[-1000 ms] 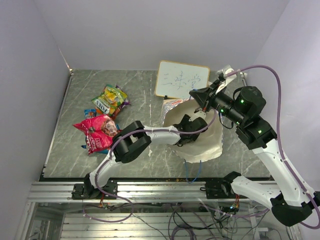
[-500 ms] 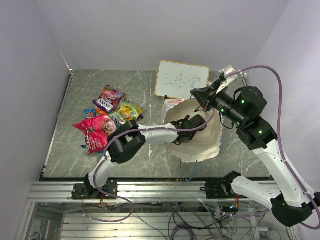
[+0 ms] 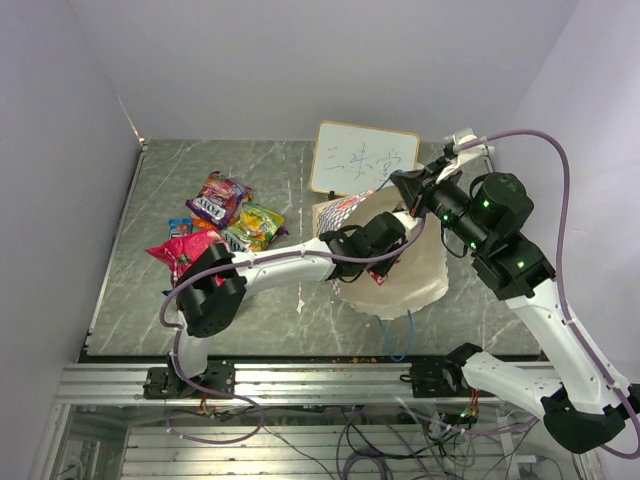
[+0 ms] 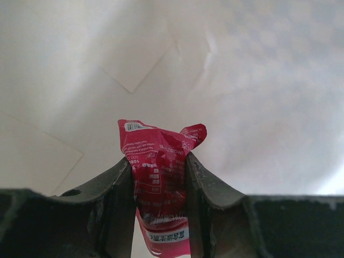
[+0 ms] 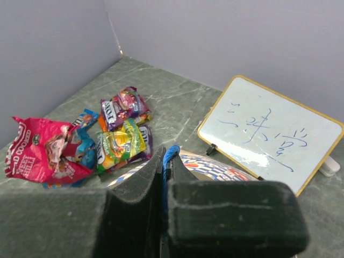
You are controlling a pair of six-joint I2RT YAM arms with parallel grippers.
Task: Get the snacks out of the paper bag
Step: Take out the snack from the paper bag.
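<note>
Mid-extraction: left gripper [image 4: 159, 171] clamps a crinkly pink-red plastic packet [image 4: 160, 144] inside the cream-tan paper bag [image 3: 425, 278] (right gripper [image 5: 165, 163] pinches its blue cord handle [image 5: 171, 152]), so next probably lift it clear.

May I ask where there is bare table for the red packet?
Bare grey marble table lies far left, between the heap of shiny snack packets and the back wall, beside the white signboard; another strip runs along the near edge, below the left arm. Crowded: the heap and the cream paper bag, where the left pincer grips the red packet.
</note>
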